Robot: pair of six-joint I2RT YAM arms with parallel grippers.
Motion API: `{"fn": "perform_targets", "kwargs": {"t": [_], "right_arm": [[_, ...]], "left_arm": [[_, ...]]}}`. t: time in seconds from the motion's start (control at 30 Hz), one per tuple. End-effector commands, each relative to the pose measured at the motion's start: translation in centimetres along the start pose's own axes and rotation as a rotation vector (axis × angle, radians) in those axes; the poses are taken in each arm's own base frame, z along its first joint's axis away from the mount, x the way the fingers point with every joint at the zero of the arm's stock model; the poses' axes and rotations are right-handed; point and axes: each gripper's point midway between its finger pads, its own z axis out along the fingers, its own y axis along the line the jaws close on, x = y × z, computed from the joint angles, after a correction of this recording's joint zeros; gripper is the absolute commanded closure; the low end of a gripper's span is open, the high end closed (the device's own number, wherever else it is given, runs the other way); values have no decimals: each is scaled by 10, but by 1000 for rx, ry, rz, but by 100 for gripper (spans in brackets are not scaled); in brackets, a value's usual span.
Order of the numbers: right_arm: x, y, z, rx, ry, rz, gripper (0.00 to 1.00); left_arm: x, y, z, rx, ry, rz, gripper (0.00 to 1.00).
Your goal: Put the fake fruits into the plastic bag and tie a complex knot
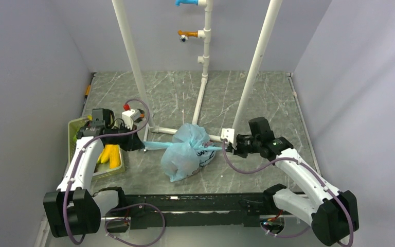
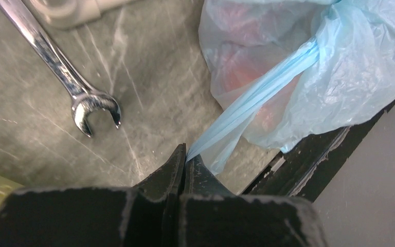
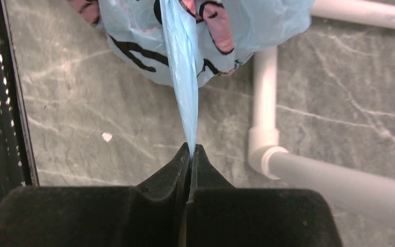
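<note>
Left pincer [image 2: 185, 154] and right pincer [image 3: 191, 152]: each clenched on one twisted tail [image 2: 257, 98] of the plastic bag [image 1: 185, 157], which lies between them, tails stretched sideways.

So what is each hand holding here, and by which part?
Both hold the plastic bag: the left hand pinches one stretched tail, the right hand the opposite tail.

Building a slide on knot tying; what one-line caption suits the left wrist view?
Left gripper shut on a taut tail of the light-blue plastic bag, reddish fruits showing through, a wrench on the table.
</note>
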Motion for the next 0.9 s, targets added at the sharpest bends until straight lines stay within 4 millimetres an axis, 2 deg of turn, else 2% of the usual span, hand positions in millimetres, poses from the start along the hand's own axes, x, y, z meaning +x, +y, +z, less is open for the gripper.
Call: {"fn": "perform_targets", "kwargs": {"t": [0.0,0.1,0.17,0.33,0.37,0.4,0.47,0.57,0.73,0.8,0.87], "right_arm": [[113,24,-37,40,421,86,100],[117,24,-33,46,420,92,100],[111,23,-32,36,402,108,100],[43,0,-43,47,249,160,100],[32,-4,-48,50,234,155,100],[29,-5,-51,50,237,151,100],[44,0,-54,42,297,134,100],[80,11,-54,45,372,101,100],[124,26,-41,24,458,93,100],[130,25,-36,22,466,93,100],[116,23,-37,-12,440,116,100]], "left_arm": [[39,98,-32,-419,160,107,100],[50,98,-25,-400,179,114,100],[48,84,-21,-322,169,113,100],[-18,6,-33,-86,-18,235,100],[-25,-3,-36,-73,-33,273,100],[-28,-5,-39,-79,-37,290,100],[-16,6,-41,-120,8,312,100],[8,35,-41,-187,67,311,100],[41,69,-30,-265,164,378,100],[48,71,-25,-257,177,393,100],[47,56,-25,-191,174,409,100]]}}
